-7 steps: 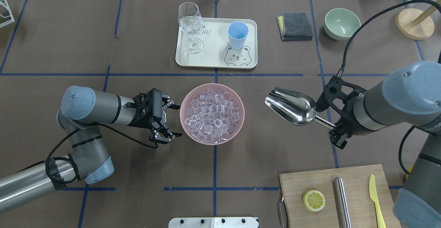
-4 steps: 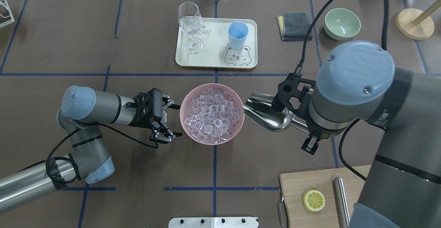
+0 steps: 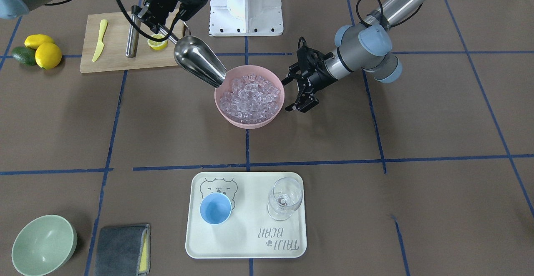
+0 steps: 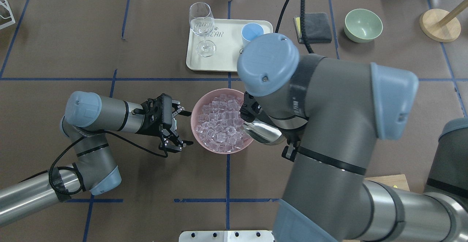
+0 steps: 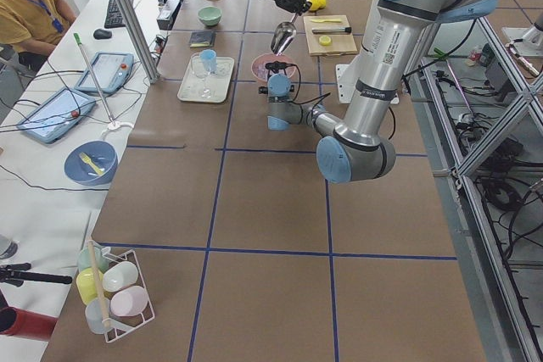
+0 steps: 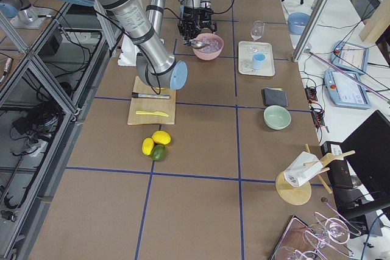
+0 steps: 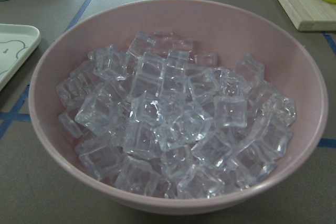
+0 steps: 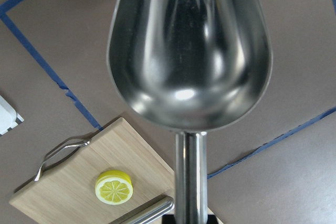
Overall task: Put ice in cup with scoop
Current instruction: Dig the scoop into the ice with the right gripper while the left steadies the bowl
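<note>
**Scoop [image 3: 199,65] reaches ice [image 3: 250,96]**

Our right hand [image 3: 159,22], gripping the handle, has swung the empty scoop to the pink bowl's [image 3: 246,123] rim, so scooping can start. Our left hand [image 3: 289,94] waits spread wide. The cup [image 3: 215,209] stands empty on its tray [image 3: 246,226]

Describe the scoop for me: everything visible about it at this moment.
The scoop is shiny polished steel: a rounded trough-shaped bowl on a short, straight cylindrical handle. The right pincer grips the handle. It hangs tilted, mouth end down, its tip at the rim of the pink bowl beside the ice. The right wrist view shows the trough empty. Whether the tip touches ice cannot be told.
</note>
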